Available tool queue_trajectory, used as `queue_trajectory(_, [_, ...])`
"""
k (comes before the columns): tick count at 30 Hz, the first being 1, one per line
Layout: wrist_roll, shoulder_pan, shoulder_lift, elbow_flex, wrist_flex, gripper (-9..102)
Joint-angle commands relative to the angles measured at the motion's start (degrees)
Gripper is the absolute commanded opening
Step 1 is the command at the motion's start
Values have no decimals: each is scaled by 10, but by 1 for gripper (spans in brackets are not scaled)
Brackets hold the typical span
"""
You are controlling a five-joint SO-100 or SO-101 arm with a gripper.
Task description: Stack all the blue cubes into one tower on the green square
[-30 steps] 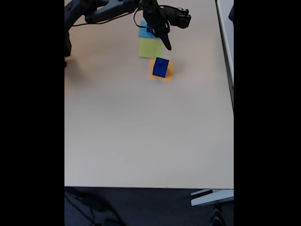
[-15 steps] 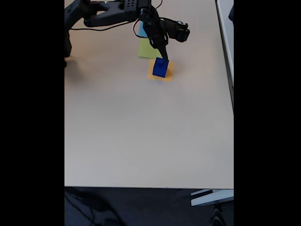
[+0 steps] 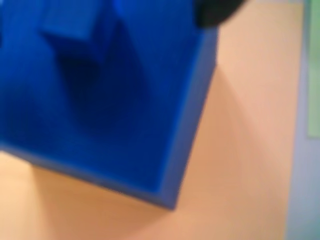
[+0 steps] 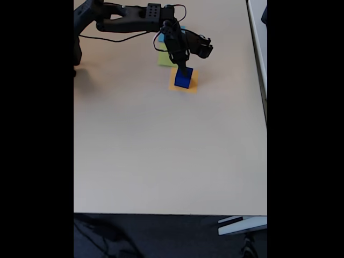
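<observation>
Hand (image 4: 183, 68) sits right at the top edge of a blue cube (image 4: 183, 79) in the fixed view, coming in from 12 o'clock; fingertips look level with the cube's upper face; can't tell whether the fingers are spread or pinched, too small there, and the wrist view gives just a dark blob of finger (image 3: 218, 11) at its top edge, touching or just over the cube's corner.

Key relation: cube is directly under the hand, at 6 o'clock from it in the fixed view; my read is a grasp is being set up, not yet confirmed closed; cube has no long axis, so approach angle matters less than centring on it.

Cube stands on the orange square (image 4: 183, 81), roughly centred; wrist view shows its big blue face (image 3: 100, 90) skewed to the frame, orange paper (image 3: 240, 125) beneath and to the right, with a darker recess or shadow on the face, too blurred to tell.

Green square (image 4: 165, 58) is at about 11 o'clock from the cube, just beside the orange one, bare where visible and partly behind the arm; a sliver of green (image 3: 314, 75) at the wrist view's right edge. Nothing stacked on it yet; judging by that, task is early.

Bench (image 4: 161, 150) is plain pale beige, wide open toward 6 o'clock; dark floor beyond its near edge.
</observation>
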Motion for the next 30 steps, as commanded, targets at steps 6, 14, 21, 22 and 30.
queue_trajectory(6, [-17, 12, 53, -2, -11, 19])
queue_trajectory(14, [-20, 12, 56, -2, -11, 16])
queue_trajectory(21, [-21, 14, 57, -1, -10, 8])
queue_trajectory(22, [-21, 14, 57, -1, -10, 7])
queue_trajectory(30, [-20, 15, 57, -1, -10, 0])
